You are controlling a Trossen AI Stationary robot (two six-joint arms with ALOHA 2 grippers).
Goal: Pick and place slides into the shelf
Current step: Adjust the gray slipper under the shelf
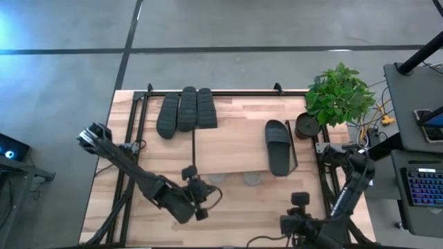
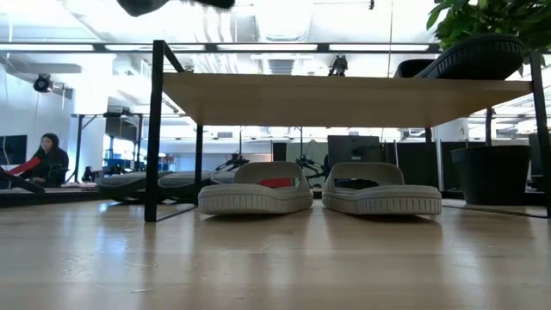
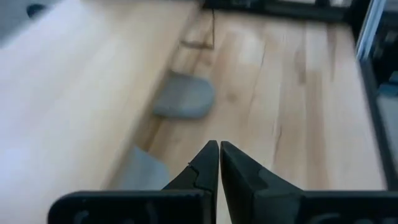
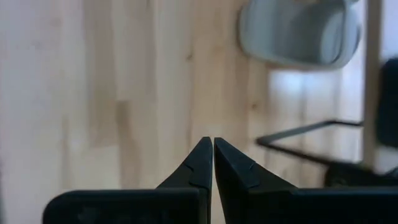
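Both grippers, left [image 1: 196, 196] and right [image 1: 299, 207], hover pressed together and empty near the table's front, while two light slides [image 2: 256, 188] sit under the shelf [image 2: 344, 96], one dark slide [image 1: 279, 146] lies on top, and three dark ones [image 1: 187, 109] wait behind.

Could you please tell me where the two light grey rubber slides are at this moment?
In the low view, the two light grey rubber slides stand side by side on the table under the shelf's light wooden top board, heels towards the camera.

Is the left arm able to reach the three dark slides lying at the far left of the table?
Probably yes. The left gripper, shut and empty, sits near the front; bare table lies between it and the three dark slides.
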